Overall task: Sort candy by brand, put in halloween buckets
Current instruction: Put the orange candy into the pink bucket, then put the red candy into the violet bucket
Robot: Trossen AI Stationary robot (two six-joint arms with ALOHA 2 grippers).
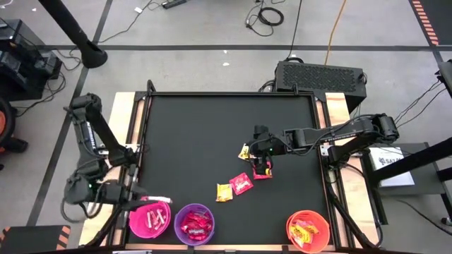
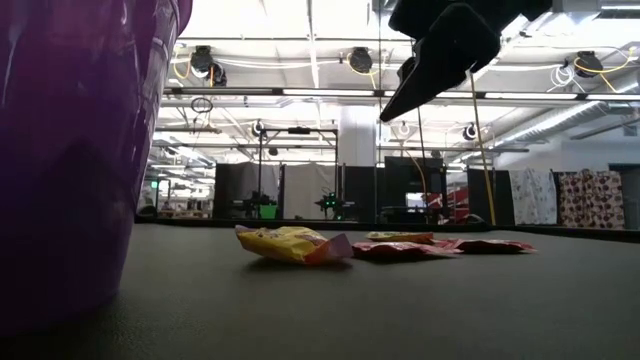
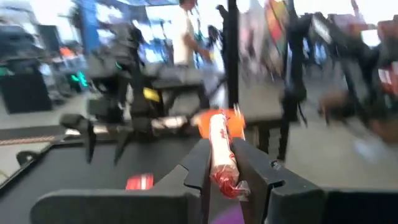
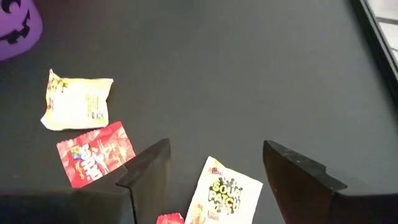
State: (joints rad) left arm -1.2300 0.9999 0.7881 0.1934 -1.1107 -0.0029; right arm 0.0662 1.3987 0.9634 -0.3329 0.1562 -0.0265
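Over the pink bucket [image 1: 150, 219], the left gripper [image 3: 225, 163] pinches a pale pink-white candy roll [image 3: 222, 151] upright between its fingers. The right gripper [image 4: 214, 165] hovers spread-fingered above a Sour Patch packet [image 4: 222, 198] on the table [image 1: 198, 141].

You can read "SOUR PATCH" on the pale packet [image 4: 222, 196] lying betw. the right gripper's [image 4: 214, 171] spread fingers. Red packet [image 4: 95, 154] just left of it has print too, but you can't make it out. White label [image 1: 393, 159] far right off-table: illegible.
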